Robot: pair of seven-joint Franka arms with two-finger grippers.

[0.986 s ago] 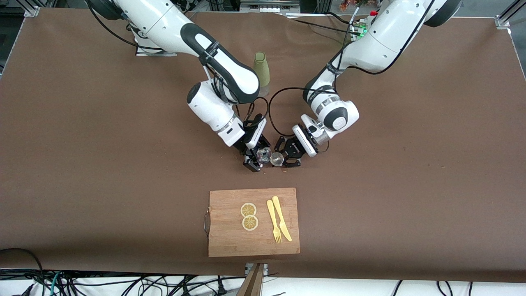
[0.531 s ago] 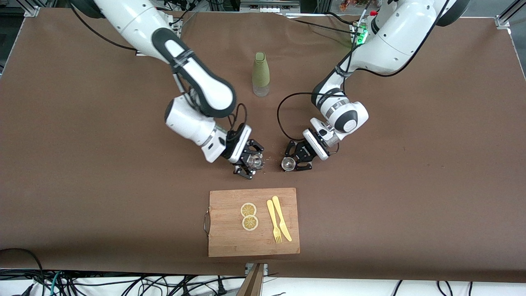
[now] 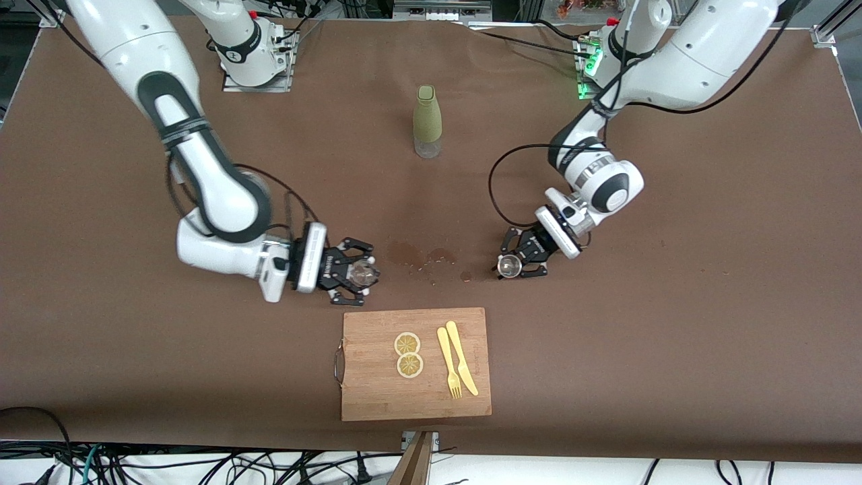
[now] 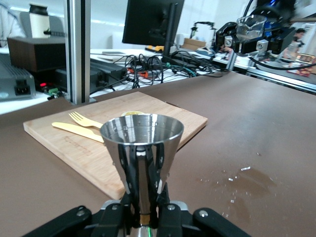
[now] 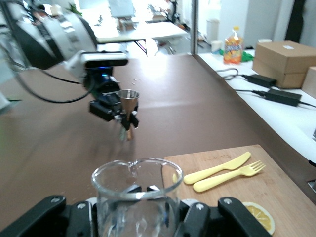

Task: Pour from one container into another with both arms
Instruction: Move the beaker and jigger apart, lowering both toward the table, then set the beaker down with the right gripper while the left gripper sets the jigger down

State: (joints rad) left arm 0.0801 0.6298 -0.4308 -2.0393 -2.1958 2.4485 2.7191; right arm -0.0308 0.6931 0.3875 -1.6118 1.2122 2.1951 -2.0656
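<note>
My right gripper (image 3: pixel 360 273) is shut on a clear glass beaker (image 3: pixel 364 271), well above the table near a corner of the cutting board (image 3: pixel 377 397). The right wrist view shows the beaker (image 5: pixel 136 190) upright between the fingers of that gripper (image 5: pixel 136 210). My left gripper (image 3: pixel 512 265) is shut on a small metal jigger (image 3: pixel 508 267), low over the table toward the left arm's end. In the left wrist view the jigger (image 4: pixel 142 136) stands upright, clamped at its waist by the gripper (image 4: pixel 143 200). The two grippers are well apart.
A wet spill (image 3: pixel 421 257) marks the brown cloth between the grippers. The board carries two lemon slices (image 3: pixel 408 353), a yellow fork (image 3: pixel 448 364) and a knife (image 3: pixel 462 357). A green bottle (image 3: pixel 427 121) stands farther from the camera, mid-table.
The grippers have drawn apart: the right arm swung the beaker toward its own end of the table, the left arm carried the jigger toward its end. The wet spill between them now shows.
</note>
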